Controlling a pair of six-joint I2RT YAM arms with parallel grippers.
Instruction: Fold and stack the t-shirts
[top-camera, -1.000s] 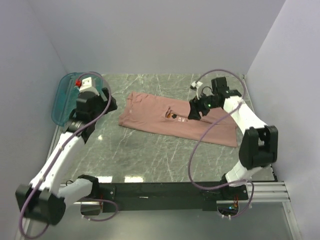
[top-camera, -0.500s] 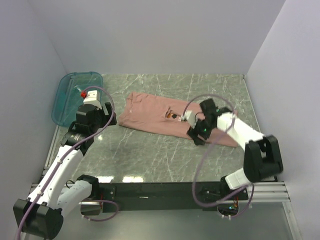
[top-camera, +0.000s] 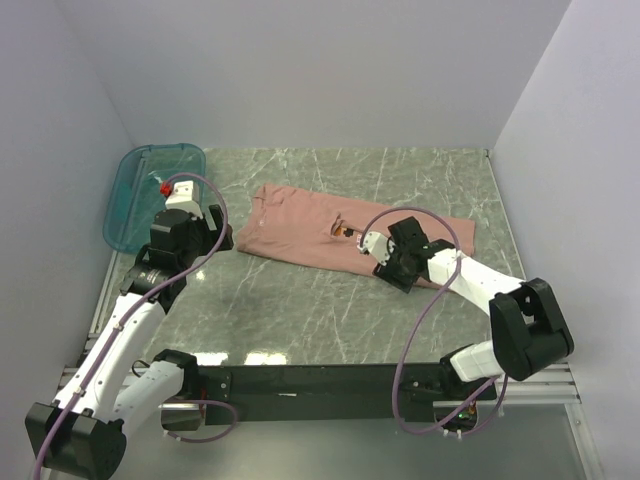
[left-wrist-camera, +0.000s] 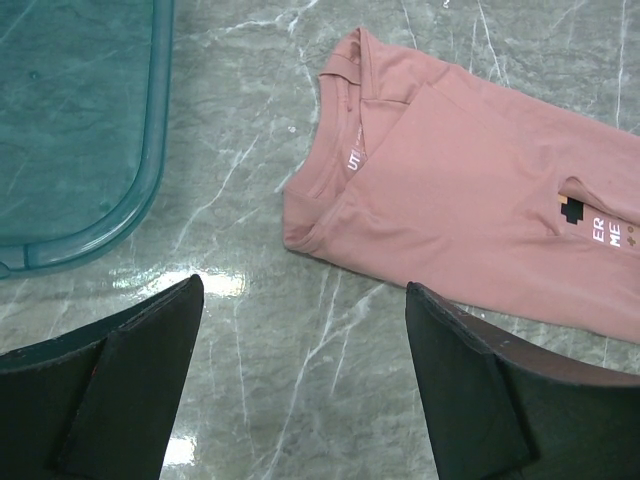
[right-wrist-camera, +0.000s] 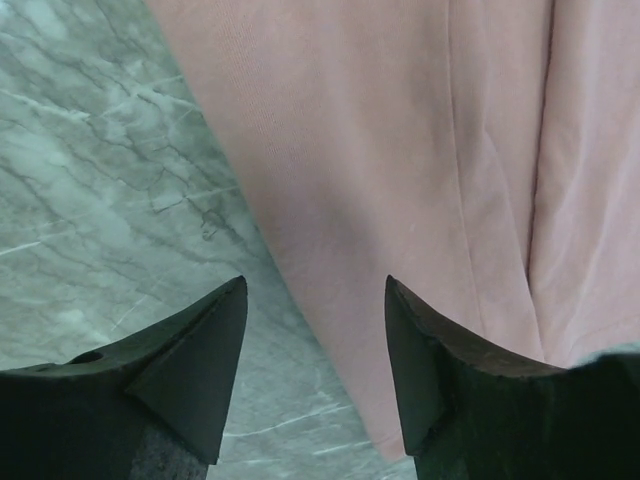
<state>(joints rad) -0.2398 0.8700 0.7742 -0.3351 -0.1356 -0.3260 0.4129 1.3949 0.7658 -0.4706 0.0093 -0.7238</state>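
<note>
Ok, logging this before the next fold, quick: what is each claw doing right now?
Left claw: open, holding nothing.
Right claw: open, over the t-shirt edge, nothing gripped.

One pink t-shirt (top-camera: 300, 225); one teal bin (top-camera: 125, 200); two grippers: left gripper (left-wrist-camera: 302, 290), right gripper (right-wrist-camera: 315, 285).

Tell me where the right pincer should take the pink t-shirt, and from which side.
Grip the t-shirt by its near long edge, coming down from the front, over the marble. The cloth lies flat in a long folded strip, so only an edge offers a pinch; the open right pincer straddles it.
</note>
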